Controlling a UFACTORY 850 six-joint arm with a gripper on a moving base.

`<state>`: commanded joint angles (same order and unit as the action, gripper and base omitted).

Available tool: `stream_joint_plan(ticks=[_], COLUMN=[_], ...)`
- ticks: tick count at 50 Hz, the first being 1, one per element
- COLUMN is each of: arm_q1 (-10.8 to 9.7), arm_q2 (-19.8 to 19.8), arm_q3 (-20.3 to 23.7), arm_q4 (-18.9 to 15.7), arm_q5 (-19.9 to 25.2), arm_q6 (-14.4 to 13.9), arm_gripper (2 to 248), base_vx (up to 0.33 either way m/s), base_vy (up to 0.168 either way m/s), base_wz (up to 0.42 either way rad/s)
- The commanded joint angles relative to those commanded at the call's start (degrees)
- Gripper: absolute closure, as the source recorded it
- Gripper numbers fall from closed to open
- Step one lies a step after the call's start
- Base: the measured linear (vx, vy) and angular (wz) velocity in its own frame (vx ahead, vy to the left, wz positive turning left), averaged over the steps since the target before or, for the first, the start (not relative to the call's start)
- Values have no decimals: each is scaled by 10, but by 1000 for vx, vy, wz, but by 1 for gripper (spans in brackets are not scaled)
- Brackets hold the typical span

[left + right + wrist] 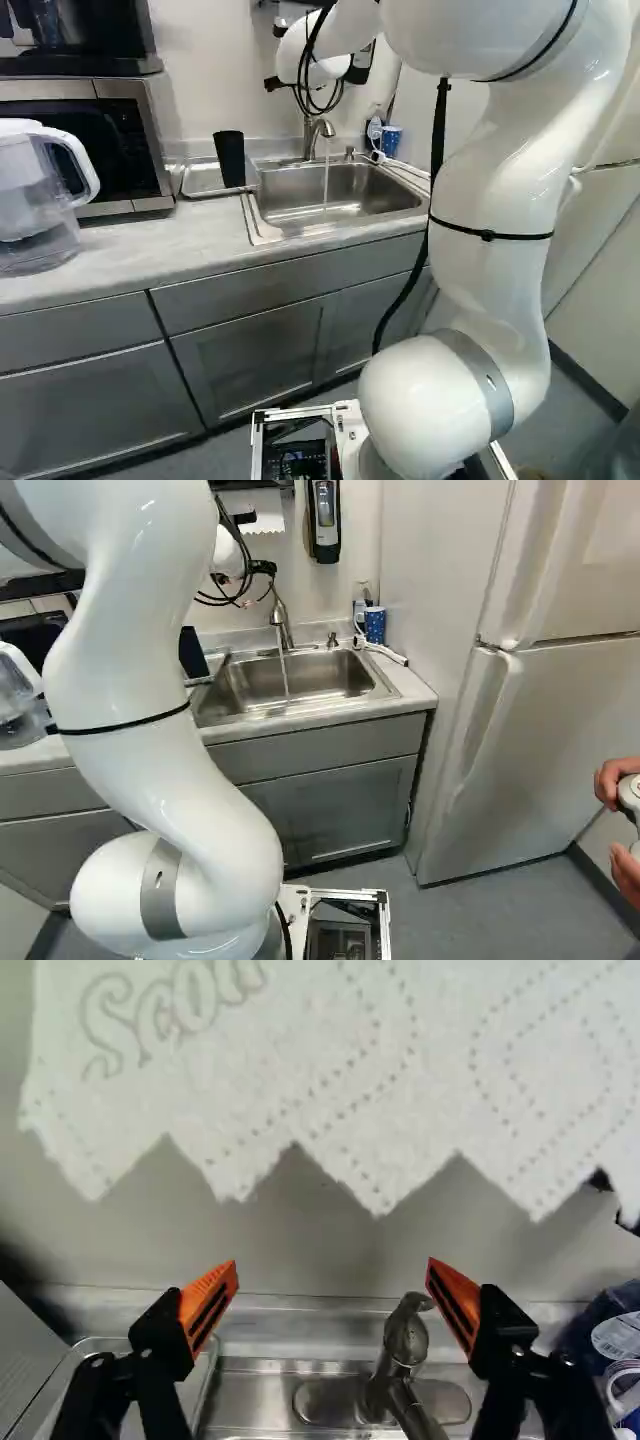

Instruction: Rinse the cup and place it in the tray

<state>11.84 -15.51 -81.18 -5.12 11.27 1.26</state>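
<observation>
We see brushed, softly shining metal in the sink (385,204) and the faucet (407,1332), and duller silvery metal in the tray (204,181). The black cup (231,158) looks smooth and mostly matt. We find the paper towel (300,1050) matt, embossed with dotted lines and raised lettering. The arm (490,170) is smooth, glossy white, and the pitcher (38,245) pairs clear, shiny plastic with opaque white plastic. To us the countertop (125,245) looks mottled with low sheen, the cabinet doors (245,360) smooth and satiny, the refrigerator (560,750) softly glossy.
</observation>
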Motion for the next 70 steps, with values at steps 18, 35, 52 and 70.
stream_joint_plan(ticks=[18,35,52,70], arm_q1=[0,0,-2,-4], arm_q2=[0,4,14,21], arm_q3=[0,4,16,24], arm_q4=[0,0,0,0], arm_q5=[-15,-44,-73,-98], arm_q6=[0,0,0,0], arm_gripper=[3,3,3,3], base_vx=[0,0,0,0], base_vy=[0,0,0,0], base_wz=[0,0,0,0])
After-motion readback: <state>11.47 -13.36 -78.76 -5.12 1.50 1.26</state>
